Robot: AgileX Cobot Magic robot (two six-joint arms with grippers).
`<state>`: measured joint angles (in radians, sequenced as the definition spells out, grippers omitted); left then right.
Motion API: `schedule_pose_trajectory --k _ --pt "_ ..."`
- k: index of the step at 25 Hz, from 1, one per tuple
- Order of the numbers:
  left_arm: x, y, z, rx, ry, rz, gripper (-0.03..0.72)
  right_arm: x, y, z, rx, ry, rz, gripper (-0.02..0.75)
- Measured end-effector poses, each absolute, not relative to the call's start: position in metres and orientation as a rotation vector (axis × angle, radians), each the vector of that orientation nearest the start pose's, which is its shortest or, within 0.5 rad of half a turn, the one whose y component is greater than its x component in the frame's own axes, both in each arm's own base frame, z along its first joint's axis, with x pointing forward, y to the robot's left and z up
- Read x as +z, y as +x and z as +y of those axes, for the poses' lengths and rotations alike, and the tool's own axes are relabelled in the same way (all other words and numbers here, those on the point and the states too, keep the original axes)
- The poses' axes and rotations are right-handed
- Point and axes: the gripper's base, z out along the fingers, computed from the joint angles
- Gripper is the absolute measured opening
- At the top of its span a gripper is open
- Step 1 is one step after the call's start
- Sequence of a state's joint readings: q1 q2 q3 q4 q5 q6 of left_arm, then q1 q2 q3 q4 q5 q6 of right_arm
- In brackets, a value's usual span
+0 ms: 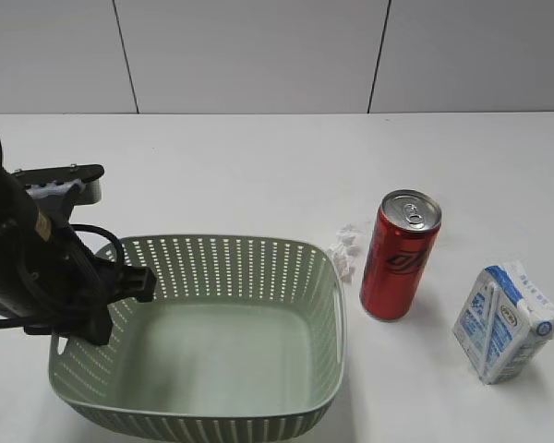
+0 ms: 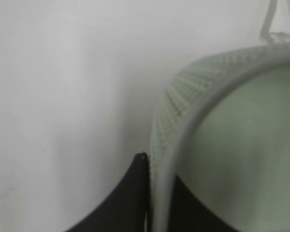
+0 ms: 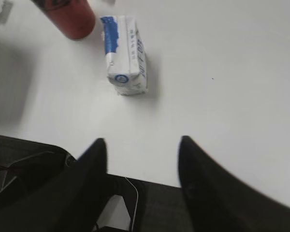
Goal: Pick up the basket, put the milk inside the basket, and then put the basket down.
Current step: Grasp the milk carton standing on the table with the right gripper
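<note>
My left wrist view shows the left gripper (image 2: pixel 152 193) clamped across the pale sage-green slotted plastic basket's (image 1: pixel 328 314) rim. The right gripper (image 3: pixel 142 150) is spread, hovering near the white-and-blue milk carton (image 3: pixel 126 54) beside the red soda can (image 1: pixel 399 256); print unreadable.

Bright, even light fills all views, leaving only soft shadows beside the red can (image 1: pixel 400 256) and milk (image 1: pixel 505 322) on the white bench (image 1: pixel 258 166). The left wrist view is blurred close-up; the basket (image 2: pixel 183 121) rim looks smeared. The right wrist view is slightly soft.
</note>
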<state>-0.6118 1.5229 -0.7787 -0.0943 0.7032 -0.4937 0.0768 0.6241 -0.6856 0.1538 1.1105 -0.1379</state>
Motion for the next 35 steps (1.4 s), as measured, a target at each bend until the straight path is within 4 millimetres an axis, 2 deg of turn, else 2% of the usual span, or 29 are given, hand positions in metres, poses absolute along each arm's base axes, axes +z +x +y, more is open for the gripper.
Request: schedule_pose_trajectory --k 1,3,11,18,22,27,35 --pt "0.182 0.206 -0.152 -0.253 0.081 2.987 0.003 0.306 0.080 0.020 0.189 -0.243 2.478 0.546" --pt "0.182 0.206 -0.152 -0.252 0.086 2.987 0.003 0.308 0.064 0.019 0.195 -0.256 2.404 0.599" --pt "0.182 0.206 -0.152 -0.250 0.101 2.987 0.003 0.317 0.010 0.013 0.106 -0.310 2.123 0.603" --pt "0.182 0.206 -0.152 -0.250 0.103 2.986 0.003 0.303 -0.021 0.010 0.090 -0.301 1.971 0.595" --pt "0.182 0.206 -0.151 -0.246 0.104 2.989 0.003 0.289 -0.018 0.010 0.090 -0.308 2.022 0.593" --pt "0.182 0.205 -0.151 -0.237 0.108 2.999 0.003 0.266 -0.002 0.010 0.073 -0.297 2.055 0.593" --pt "0.182 0.205 -0.151 -0.237 0.108 3.000 0.003 0.262 0.007 0.006 0.013 -0.279 1.998 0.593"
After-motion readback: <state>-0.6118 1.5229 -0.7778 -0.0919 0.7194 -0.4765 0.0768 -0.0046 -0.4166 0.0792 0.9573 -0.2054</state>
